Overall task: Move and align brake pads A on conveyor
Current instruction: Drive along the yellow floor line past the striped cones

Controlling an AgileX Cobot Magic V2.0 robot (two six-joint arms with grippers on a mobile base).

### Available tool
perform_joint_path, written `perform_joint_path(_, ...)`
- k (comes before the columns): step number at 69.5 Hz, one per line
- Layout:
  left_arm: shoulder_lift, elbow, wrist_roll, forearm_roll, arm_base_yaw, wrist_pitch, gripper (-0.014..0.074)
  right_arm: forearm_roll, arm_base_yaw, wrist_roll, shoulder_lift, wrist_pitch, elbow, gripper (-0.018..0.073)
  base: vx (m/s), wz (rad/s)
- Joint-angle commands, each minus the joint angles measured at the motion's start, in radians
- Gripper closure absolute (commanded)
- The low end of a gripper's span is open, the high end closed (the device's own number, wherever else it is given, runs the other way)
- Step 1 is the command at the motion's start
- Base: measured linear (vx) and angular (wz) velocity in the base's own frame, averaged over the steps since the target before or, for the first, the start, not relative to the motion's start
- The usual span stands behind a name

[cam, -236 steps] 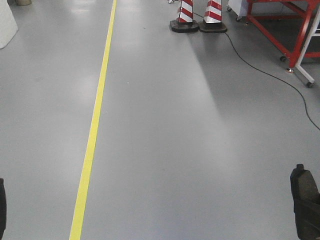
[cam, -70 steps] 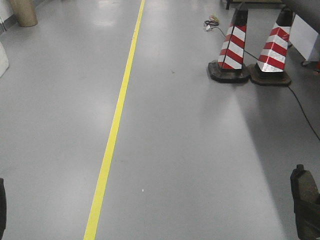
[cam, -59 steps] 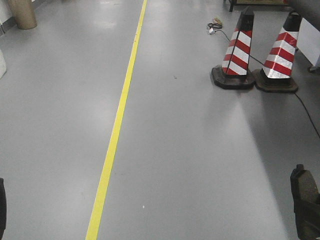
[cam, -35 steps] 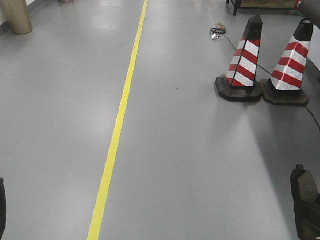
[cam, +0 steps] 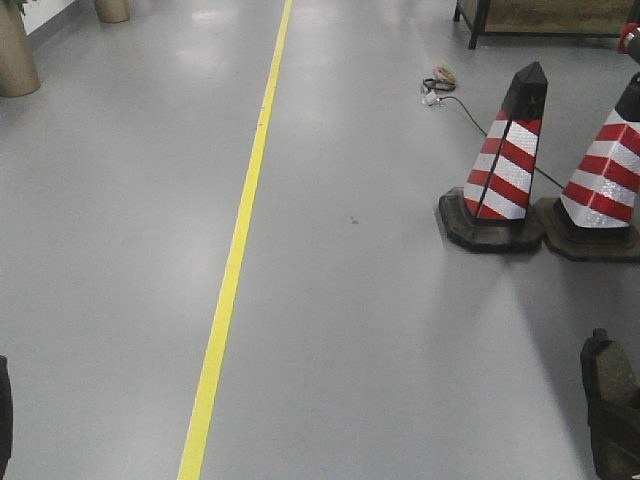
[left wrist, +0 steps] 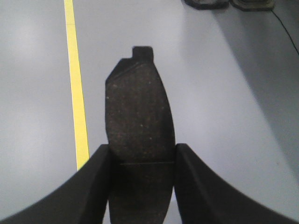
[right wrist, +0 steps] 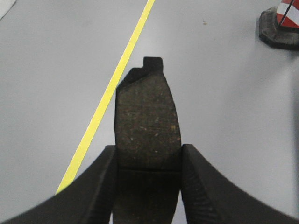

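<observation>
Front view: right-hand striped cone (cam: 610,190) cut off by the right edge; dark pad (cam: 612,405) cropped at the lower right corner; brown post (cam: 14,55) cropped at left. Left wrist view: lower end of the held brake pad (left wrist: 139,135) runs off the bottom edge, flanks covered by the left pincer (left wrist: 142,186) fingers. Right wrist view: same for its brake pad (right wrist: 148,130) in the right pincer (right wrist: 148,186); cone base (right wrist: 279,30) cropped.

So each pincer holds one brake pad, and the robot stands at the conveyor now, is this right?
Not fully. The left pincer holds a pad and the right pincer holds another pad, yes. But no conveyor is in view: the front view shows only grey floor, a yellow line and striped cones.
</observation>
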Motion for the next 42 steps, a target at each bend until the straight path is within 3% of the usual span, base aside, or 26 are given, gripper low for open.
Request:
perform_joint_path(1,0.002,-0.029,-0.002,-0.007,-0.007,-0.074,0.0422,-0.018,-0.003,-0.009,0.003,-0.083,-0.029,0.0382,0.6,-0.02)
perform_joint_path(42,0.002,-0.029,-0.002,-0.007,-0.007,-0.074,0.0422,-0.018,-0.003,-0.009,0.003,-0.083,-0.029,0.0382,0.57,-0.04)
